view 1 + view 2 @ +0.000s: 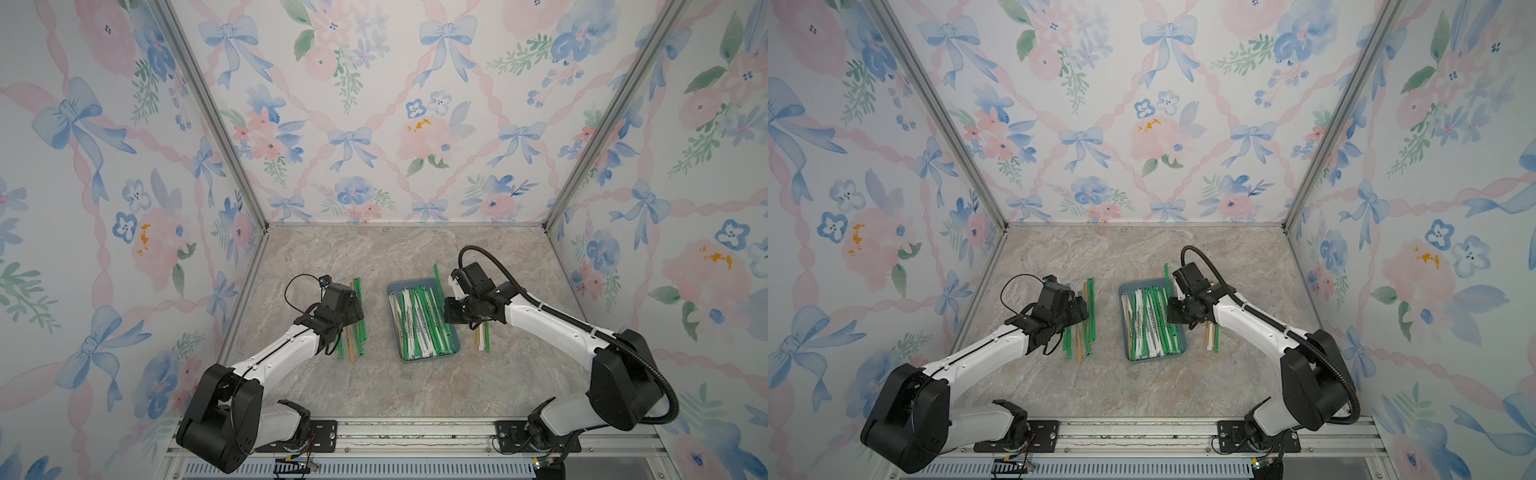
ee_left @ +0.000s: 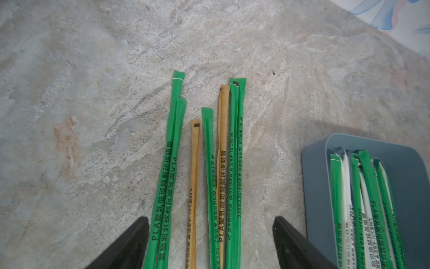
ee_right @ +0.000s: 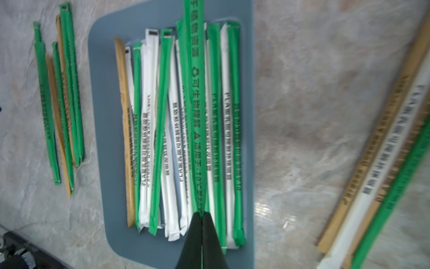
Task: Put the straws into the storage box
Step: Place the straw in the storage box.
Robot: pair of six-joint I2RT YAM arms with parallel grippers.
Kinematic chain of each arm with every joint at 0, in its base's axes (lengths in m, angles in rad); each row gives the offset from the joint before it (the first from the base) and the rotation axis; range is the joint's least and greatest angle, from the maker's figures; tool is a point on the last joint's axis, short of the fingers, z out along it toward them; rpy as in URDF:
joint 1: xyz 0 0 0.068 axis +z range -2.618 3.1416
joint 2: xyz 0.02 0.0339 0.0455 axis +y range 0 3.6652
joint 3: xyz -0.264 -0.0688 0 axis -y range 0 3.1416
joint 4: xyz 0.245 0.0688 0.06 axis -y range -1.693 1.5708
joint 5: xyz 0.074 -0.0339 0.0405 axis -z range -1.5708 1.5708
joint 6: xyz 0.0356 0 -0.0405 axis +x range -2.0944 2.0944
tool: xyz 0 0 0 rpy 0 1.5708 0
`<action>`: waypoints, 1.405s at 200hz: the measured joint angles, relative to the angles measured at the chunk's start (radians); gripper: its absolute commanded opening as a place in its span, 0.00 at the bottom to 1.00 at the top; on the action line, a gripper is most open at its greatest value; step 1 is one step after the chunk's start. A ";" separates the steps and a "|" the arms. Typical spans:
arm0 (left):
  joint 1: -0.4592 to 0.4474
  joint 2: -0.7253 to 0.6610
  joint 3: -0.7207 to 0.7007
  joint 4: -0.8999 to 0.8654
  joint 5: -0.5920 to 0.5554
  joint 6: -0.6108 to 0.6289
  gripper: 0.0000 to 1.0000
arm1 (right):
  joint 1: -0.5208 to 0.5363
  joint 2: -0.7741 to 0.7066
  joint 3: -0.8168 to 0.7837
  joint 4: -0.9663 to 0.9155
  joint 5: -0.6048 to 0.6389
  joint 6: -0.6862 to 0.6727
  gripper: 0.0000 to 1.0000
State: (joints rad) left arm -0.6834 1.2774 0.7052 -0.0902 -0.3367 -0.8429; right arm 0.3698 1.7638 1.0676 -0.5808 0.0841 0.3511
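The blue-grey storage box (image 1: pixel 409 360) (image 1: pixel 1133 358) sits mid-table and holds several green, white and tan straws (image 1: pixel 419 324). My right gripper (image 3: pixel 202 213) is shut on one green straw (image 3: pixel 197 93), which hangs lengthwise above the box; its far end pokes past the box's back rim (image 1: pixel 437 274). My left gripper (image 2: pixel 210 217) is open well above a loose row of green and tan straws (image 2: pixel 223 163) (image 1: pixel 355 328) left of the box, with one finger on either side of them. A few more straws (image 1: pixel 484 336) (image 3: pixel 384 163) lie on the table right of the box, partly under the right arm.
The marble-patterned tabletop (image 1: pixel 374 257) is walled by floral panels at the back and both sides. An aluminium rail (image 1: pixel 415 432) with both arm bases runs along the front edge. The box lies to the right of the left gripper.
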 measured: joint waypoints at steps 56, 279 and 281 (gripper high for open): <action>0.104 -0.021 0.000 -0.039 0.007 0.052 0.98 | 0.002 -0.136 0.010 -0.030 -0.048 0.039 0.02; 0.320 0.021 -0.116 -0.057 0.182 0.136 0.46 | 0.330 -0.082 0.029 -0.005 -0.141 0.142 0.24; 0.319 0.021 -0.116 -0.057 0.182 0.135 0.46 | 0.330 -0.082 0.030 -0.007 -0.138 0.144 0.25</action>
State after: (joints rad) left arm -0.3649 1.2984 0.5888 -0.1471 -0.1551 -0.7078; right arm 0.6998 1.6814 1.0973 -0.5877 -0.0544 0.4953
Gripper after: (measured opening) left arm 0.472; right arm 0.231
